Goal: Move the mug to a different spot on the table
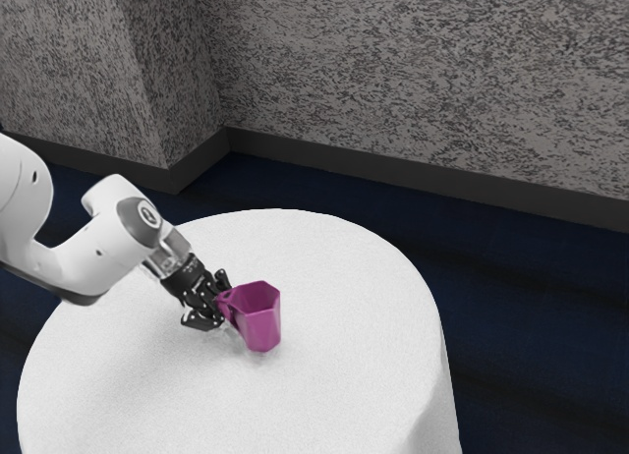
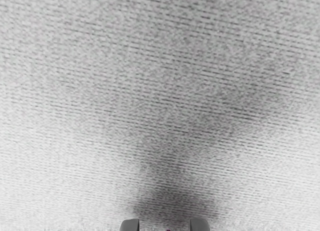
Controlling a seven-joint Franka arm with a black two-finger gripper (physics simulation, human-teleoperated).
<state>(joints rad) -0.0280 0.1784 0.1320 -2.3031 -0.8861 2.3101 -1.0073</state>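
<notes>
White tablecloth (image 1: pixel 334 405) up close — magenta mug (image 1: pixel 260 318) beside black claw (image 1: pixel 217 306).

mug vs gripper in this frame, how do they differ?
Colour: the mug is magenta, the gripper black. Pose: the mug stands upright on the white table; the gripper comes in slanted from the exterior view's left. Shape: the mug is a faceted open cup, the gripper a compact dark head. Shared: both are near the table's middle, right beside each other.
</notes>
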